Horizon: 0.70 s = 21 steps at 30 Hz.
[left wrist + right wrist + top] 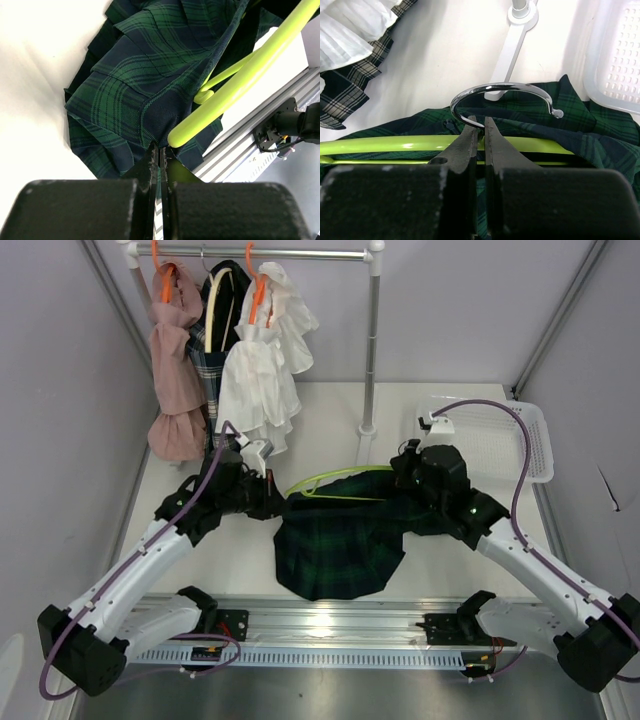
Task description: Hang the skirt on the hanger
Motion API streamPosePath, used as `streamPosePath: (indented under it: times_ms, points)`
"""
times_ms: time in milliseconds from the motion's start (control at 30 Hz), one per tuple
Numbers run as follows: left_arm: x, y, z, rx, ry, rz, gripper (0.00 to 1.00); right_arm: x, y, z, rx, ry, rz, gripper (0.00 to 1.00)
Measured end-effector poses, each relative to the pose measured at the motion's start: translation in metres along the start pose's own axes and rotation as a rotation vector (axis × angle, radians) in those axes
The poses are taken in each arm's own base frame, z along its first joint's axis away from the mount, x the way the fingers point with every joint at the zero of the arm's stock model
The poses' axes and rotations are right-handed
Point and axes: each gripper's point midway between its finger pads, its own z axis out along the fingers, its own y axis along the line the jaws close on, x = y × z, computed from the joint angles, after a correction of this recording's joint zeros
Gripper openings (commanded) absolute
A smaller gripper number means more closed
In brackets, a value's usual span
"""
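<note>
The dark green plaid skirt (340, 545) hung from the grippers over the white table (230, 550) in the lower middle of the top view, between the two arms. The lime-green hanger (335, 476) ran across the skirt's upper edge. The left gripper (159, 149) sat at the skirt's left end; in its wrist view the fingers were pressed together with a fold of plaid cloth pinched between their tips. The rounded end of the hanger lay just right of those tips, and the green bar ran up toward the upper right corner of that frame. The right gripper (481, 122) sat at the skirt's upper right. In its own view the fingers stood narrow, closed at the base of the chrome hook (505, 87), which arched above them. The green bar crossed the frame from left to right behind the fingers, with plaid cloth above and below it. At the upper left of the top view a clothes rail (372, 340) carried a pink garment (175, 370), a checked one (212, 365) and a white ruffled one (258, 370). A white basket (500, 440) lay at the right edge.
</note>
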Motion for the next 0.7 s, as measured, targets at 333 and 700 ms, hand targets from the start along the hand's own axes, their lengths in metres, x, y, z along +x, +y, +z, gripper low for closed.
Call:
streamPosePath:
  times_ms: [333, 700]
  points:
    - [-0.016, 0.007, -0.005, -0.025, -0.009, -0.029, 0.0, 0.0, -0.005, -0.007, -0.002, -0.039, 0.015, 0.0]
    - [-0.027, 0.008, -0.005, -0.017, 0.001, -0.048, 0.0, 0.003, -0.004, -0.017, -0.015, -0.075, 0.024, 0.0]
